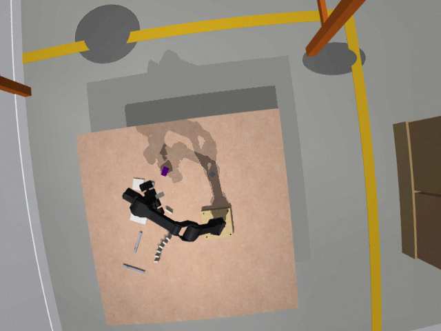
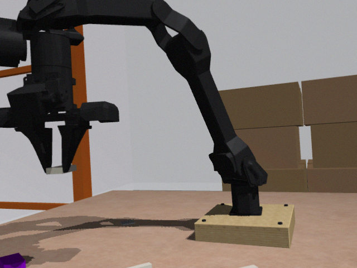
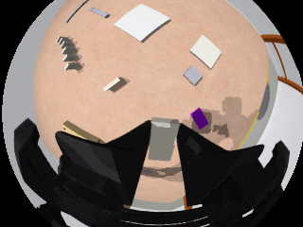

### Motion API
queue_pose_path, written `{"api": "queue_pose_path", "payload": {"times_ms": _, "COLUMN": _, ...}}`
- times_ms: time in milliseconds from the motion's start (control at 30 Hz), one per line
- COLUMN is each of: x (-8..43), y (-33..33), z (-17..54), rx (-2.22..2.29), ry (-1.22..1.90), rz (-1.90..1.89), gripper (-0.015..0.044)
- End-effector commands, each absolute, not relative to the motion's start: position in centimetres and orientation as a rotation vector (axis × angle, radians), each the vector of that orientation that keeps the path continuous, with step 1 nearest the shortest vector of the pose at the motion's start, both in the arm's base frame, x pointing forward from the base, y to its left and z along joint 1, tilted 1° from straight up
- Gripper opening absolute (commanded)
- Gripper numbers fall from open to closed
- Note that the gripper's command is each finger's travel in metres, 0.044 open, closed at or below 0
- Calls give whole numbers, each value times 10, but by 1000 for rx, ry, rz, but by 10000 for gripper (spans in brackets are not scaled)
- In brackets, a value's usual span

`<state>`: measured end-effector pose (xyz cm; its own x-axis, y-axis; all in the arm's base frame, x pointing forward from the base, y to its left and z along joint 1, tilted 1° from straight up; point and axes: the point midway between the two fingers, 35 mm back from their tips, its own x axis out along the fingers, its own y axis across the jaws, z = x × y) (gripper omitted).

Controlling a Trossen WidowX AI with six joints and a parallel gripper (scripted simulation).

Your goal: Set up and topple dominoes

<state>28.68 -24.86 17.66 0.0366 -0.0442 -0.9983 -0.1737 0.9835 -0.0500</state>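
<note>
My gripper [image 2: 57, 164] [image 3: 164, 126] is shut on a grey domino [image 1: 159, 195] [image 2: 54, 170] [image 3: 162, 142], held roughly level, well above the table. The row of standing dominoes [image 1: 161, 247] [image 3: 65, 59] curves at the lower left of the top view and upper left of the wrist view; the arm partly hides its near end in the top view. One loose domino [image 1: 169, 209] [image 3: 114, 85] stands apart from the row, between it and the held one; it seems to rest on its long narrow side. The held domino touches nothing but the fingers.
A purple block [image 1: 165, 171] [image 2: 13, 261] [image 3: 199, 118], two white squares [image 1: 138, 183] [image 3: 205, 51] [image 3: 142, 22], a small grey block [image 3: 192, 76] and two grey bars [image 1: 138, 242] [image 1: 134, 268] are on the table. The wooden base board [image 1: 229, 231] [image 2: 242, 235] carries the arm.
</note>
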Motion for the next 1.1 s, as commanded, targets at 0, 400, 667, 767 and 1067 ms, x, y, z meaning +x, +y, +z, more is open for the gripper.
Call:
{"api": "queue_pose_path", "payload": {"times_ms": 0, "x": 281, "y": -264, "z": 175, "rx": -128, "ry": 1538, "rz": 67, "gripper": 107}}
{"api": "queue_pose_path", "payload": {"times_ms": 400, "x": 304, "y": -286, "z": 149, "rx": -47, "ry": 1354, "rz": -42, "gripper": 107}}
{"api": "queue_pose_path", "payload": {"times_ms": 667, "x": 322, "y": -308, "z": 138, "rx": 16, "ry": 1169, "rz": -125, "gripper": 107}}
{"api": "queue_pose_path", "payload": {"times_ms": 767, "x": 327, "y": -316, "z": 134, "rx": 36, "ry": 1102, "rz": -147, "gripper": 107}}
{"api": "queue_pose_path", "payload": {"times_ms": 1067, "x": 340, "y": -335, "z": 125, "rx": 84, "ry": 905, "rz": -190, "gripper": 107}}
